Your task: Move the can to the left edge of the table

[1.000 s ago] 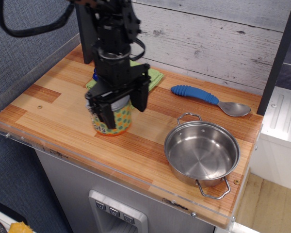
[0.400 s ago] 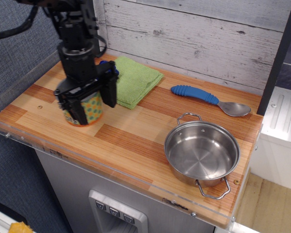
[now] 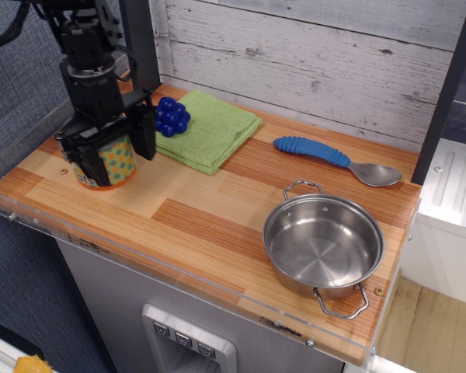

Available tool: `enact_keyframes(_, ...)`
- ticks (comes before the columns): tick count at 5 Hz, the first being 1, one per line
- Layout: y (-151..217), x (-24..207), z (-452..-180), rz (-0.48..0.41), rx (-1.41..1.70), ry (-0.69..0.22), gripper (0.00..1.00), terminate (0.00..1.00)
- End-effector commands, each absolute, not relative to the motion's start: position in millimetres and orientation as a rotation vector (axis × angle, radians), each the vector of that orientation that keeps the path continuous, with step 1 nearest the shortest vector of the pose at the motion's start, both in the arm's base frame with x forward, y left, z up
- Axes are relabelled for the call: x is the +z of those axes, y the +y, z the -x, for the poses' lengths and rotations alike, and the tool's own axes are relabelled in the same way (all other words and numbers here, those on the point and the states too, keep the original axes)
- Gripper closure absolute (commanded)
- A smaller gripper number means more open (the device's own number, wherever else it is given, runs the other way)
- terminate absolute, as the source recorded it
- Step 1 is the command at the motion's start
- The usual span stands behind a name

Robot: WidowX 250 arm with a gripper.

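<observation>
The can, a short tin with a yellow-orange label and teal dots, stands at the left end of the wooden plank table, close to its left rim. My black gripper comes down from above with its fingers on either side of the can, shut on it. The can's lid is hidden under the gripper.
A green cloth with a blue grape bunch lies behind the can. A blue-handled spoon lies at the back right. A steel two-handled pot stands at the front right. A clear acrylic rim edges the table.
My gripper has carried the can from the middle left of the table leftward to near the left edge. The grape bunch, hidden before, now shows.
</observation>
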State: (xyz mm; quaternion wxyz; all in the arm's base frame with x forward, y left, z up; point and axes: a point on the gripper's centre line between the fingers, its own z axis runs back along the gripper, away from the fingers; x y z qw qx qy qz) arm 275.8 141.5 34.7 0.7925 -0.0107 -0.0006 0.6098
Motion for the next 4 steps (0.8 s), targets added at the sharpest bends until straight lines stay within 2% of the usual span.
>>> enact_keyframes(1, 178.8, 39.2, -291.4, -0.025, 1.344, -0.008, 0.0, 0.0)
enact_keyframes(4, 185.1, 48.0, -293.8, -0.044, 1.341, -0.027, 0.0, 0.0)
